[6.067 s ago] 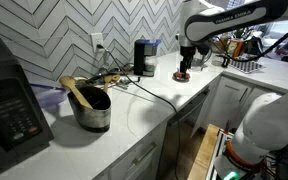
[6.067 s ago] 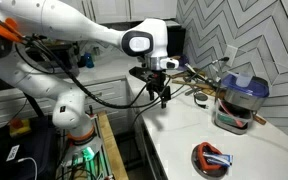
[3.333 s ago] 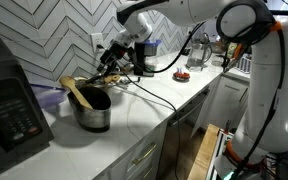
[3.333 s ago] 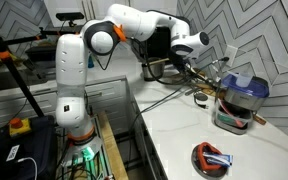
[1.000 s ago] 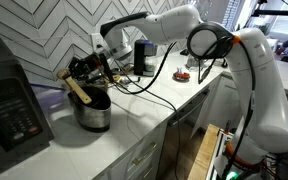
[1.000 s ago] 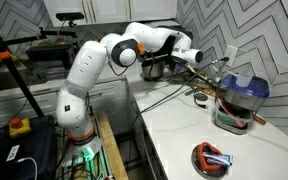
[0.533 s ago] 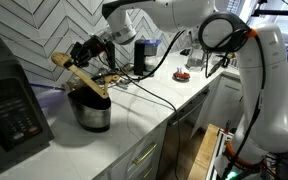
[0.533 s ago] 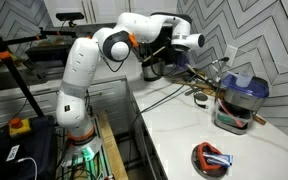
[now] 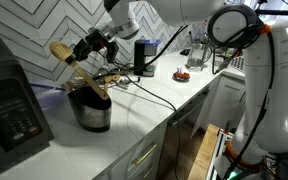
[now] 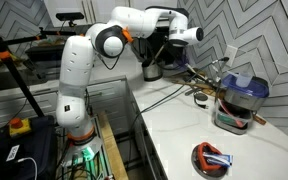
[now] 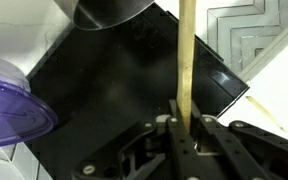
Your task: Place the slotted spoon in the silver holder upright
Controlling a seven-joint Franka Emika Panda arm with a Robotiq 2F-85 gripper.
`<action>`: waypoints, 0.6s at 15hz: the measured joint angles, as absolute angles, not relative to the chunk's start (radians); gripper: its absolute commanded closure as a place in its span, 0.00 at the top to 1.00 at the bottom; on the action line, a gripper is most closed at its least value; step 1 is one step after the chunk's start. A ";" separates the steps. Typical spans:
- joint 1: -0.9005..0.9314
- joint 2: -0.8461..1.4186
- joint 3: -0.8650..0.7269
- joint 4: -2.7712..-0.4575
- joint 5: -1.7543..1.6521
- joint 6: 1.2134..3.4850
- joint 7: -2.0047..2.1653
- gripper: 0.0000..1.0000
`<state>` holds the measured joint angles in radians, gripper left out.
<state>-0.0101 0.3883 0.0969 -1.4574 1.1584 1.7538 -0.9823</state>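
Note:
In an exterior view my gripper (image 9: 91, 45) is shut on the handle of the slotted spoon (image 9: 63, 51), a light-tan wooden spoon held at a steep slant, its oval head pointing left. It hangs in the air above the silver holder (image 9: 91, 109), the lower end of its handle still at the rim. A smaller wooden utensil (image 9: 83, 82) lies on the counter behind the holder. In the wrist view the spoon handle (image 11: 187, 55) runs straight up from between my gripper (image 11: 187, 106) fingers, and the holder's (image 11: 109, 10) round metal side shows at the top edge. In an exterior view the holder (image 10: 152, 70) stands partly behind the arm.
A black appliance (image 9: 9, 100) stands left of the holder, with a purple lid (image 11: 12, 115) beside it. To the right lie loose wooden utensils (image 9: 106, 77), a black box (image 9: 144, 57) with a cable, and a red dish (image 10: 212, 157). A blue-lidded jar (image 10: 239, 98) stands near the wall.
The gripper has risen with the spoon. A second ago the spoon's head lay low at the holder's rim; now it hangs well above the holder.

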 measured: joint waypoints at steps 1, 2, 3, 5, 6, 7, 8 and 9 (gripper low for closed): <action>-0.010 0.388 0.097 -1.457 1.158 1.754 -0.983 0.03; -0.010 0.388 0.098 -1.455 1.167 1.754 -0.991 0.03; -0.010 0.388 0.099 -1.454 1.193 1.754 -1.022 0.03; -0.012 0.388 0.103 -1.454 1.271 1.755 -1.105 0.03; -0.012 0.388 0.104 -1.454 1.309 1.755 -1.145 0.03; -0.012 0.388 0.104 -1.454 1.332 1.755 -1.182 0.03; -0.012 0.388 0.104 -1.454 1.341 1.754 -1.211 0.03; -0.011 0.388 0.103 -1.456 1.341 1.755 -1.234 0.03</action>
